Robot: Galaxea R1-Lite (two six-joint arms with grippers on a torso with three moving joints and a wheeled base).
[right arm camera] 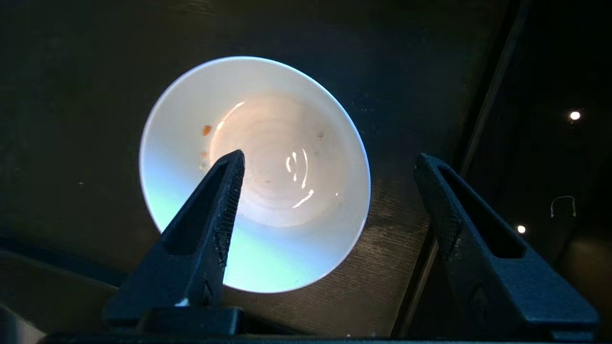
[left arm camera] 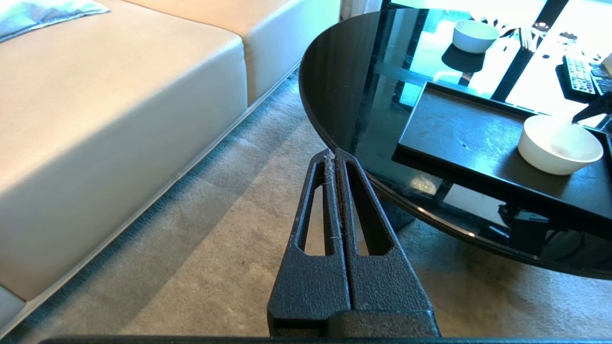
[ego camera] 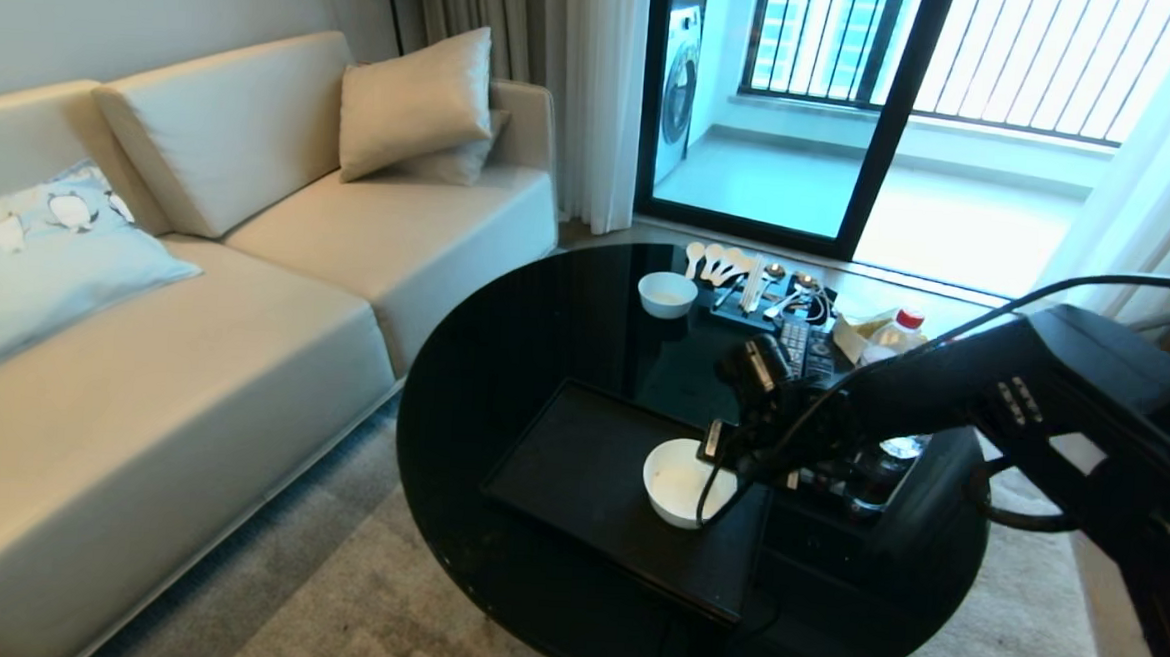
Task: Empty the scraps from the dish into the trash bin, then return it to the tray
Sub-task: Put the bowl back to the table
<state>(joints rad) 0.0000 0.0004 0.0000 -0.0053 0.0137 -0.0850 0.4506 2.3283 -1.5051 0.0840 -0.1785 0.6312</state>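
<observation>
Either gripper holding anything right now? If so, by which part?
Nothing held. Right gripper is open above the dish, which sits free on the tray. Left gripper is shut on nothing, off the table.

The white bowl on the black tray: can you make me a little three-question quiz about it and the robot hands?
1. True or false: the dish stands upright on the tray.
2. Which gripper is above the dish: A left, B right?
3. What is left inside the dish?

Key:
1. True.
2. B: the right gripper is open over it; the left gripper is shut, beside the table.
3. Only a few tiny orange bits.
</observation>
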